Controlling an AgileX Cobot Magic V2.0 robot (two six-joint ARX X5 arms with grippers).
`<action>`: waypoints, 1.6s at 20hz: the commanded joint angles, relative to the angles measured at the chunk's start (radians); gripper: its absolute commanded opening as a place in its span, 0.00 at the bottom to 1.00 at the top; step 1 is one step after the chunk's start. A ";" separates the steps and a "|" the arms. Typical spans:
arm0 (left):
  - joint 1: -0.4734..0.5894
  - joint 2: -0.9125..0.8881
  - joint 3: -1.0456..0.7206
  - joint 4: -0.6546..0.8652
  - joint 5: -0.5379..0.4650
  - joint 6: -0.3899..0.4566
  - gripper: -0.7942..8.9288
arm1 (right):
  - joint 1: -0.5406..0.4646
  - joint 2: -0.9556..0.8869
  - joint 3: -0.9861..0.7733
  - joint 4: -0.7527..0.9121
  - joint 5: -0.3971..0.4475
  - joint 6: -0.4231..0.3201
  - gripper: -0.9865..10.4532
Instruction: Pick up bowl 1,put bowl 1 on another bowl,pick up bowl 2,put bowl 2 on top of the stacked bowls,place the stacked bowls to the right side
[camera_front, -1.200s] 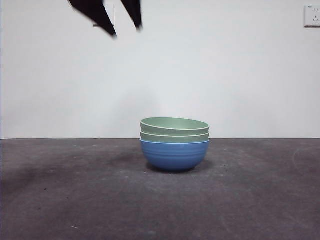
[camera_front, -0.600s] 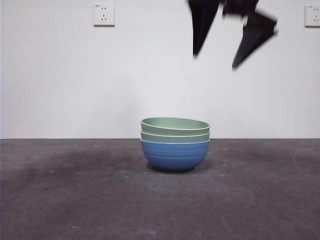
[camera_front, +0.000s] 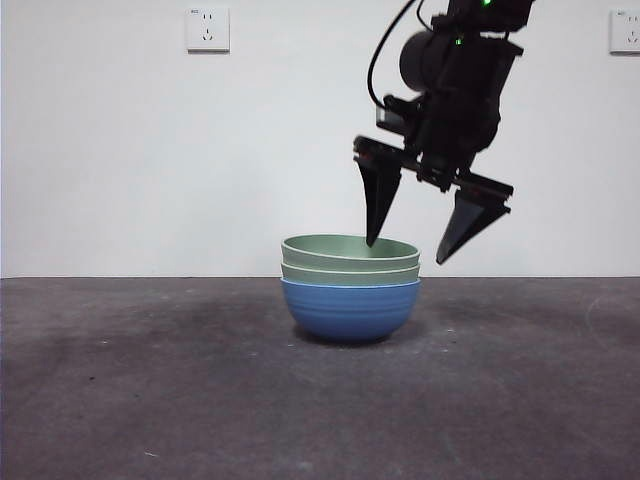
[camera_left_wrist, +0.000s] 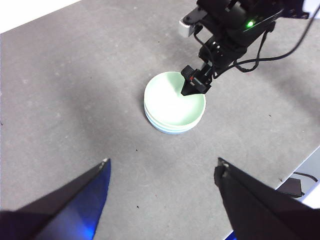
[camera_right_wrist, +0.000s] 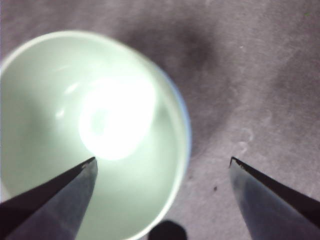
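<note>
Even, fairly bright light fills the front view; the white wall (camera_front: 150, 150) is nearly shadowless, and the stacked bowls (camera_front: 350, 285) stand sharp, with a soft dark shadow on the table (camera_front: 150, 400) beneath and right of them. In the right wrist view a strong white glare burns out the floor of the top bowl (camera_right_wrist: 90, 130), whose rim is blurred; a dim shadow lies on the table beyond it. The left wrist view is clear, though the left gripper (camera_left_wrist: 162, 200) near the lens is soft.
</note>
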 joint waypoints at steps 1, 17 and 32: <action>-0.003 -0.001 -0.002 -0.048 0.004 0.006 0.44 | -0.010 0.039 0.002 0.009 -0.014 0.014 0.47; -0.003 -0.001 -0.002 -0.048 0.003 0.007 0.44 | -0.011 0.095 0.001 0.034 -0.119 0.025 0.21; -0.003 -0.001 -0.002 -0.048 0.003 0.010 0.44 | -0.039 -0.032 0.002 0.006 -0.118 -0.002 0.08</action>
